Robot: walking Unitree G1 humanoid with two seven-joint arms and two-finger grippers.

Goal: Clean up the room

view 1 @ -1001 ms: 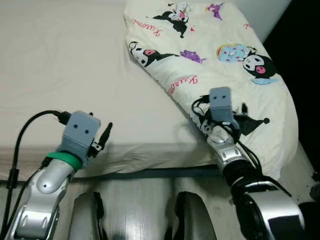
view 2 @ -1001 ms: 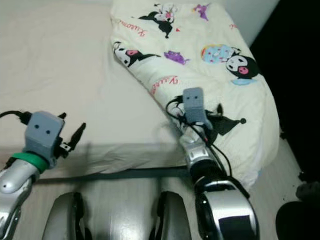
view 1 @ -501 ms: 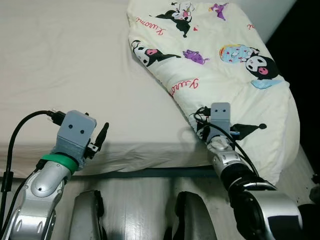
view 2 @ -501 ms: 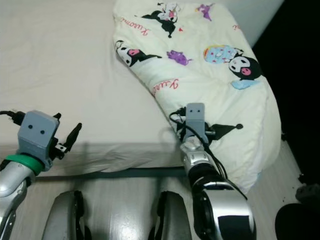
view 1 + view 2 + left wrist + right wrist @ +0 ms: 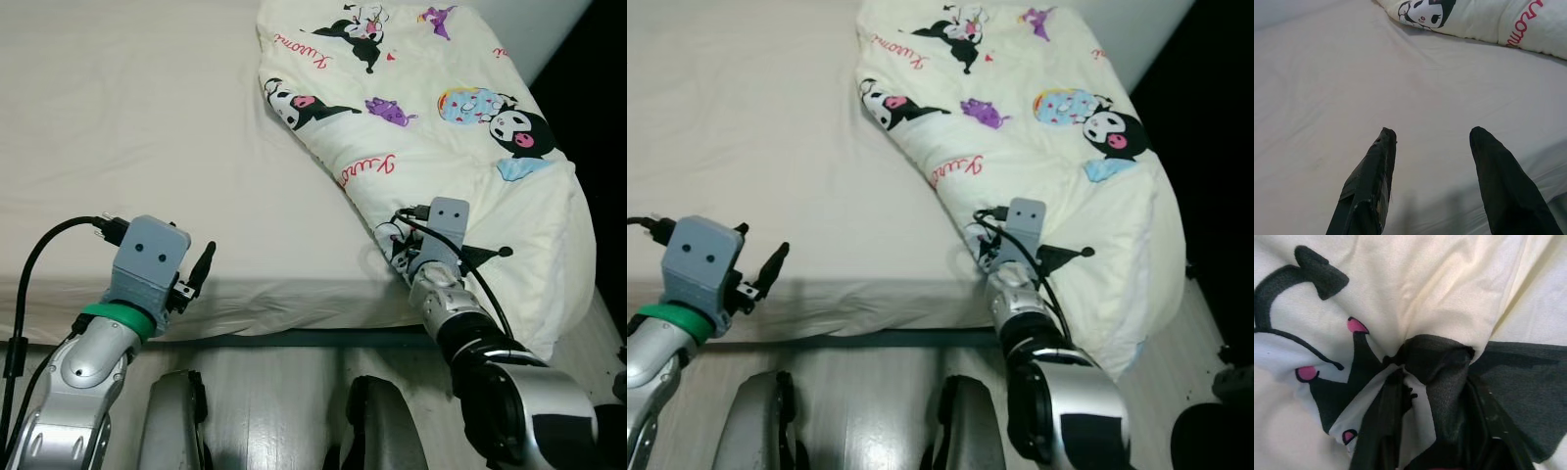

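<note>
Right gripper point(image 5: 1432, 382) has sunk lower at the bed edge since a second ago, jaws now pinched on a fold of the cream cartoon-print quilt point(image 5: 441, 117). Left gripper point(image 5: 1432, 181) hovers over the plain off-white bed sheet point(image 5: 118, 117) near the front edge, jaws wide, holding nothing. Quilt lies bunched along the bed's right side, spilling over the edge. Step in hand: gripping the quilt to straighten it. Next likely calls for pulling the fabric across, left arm helping.
</note>
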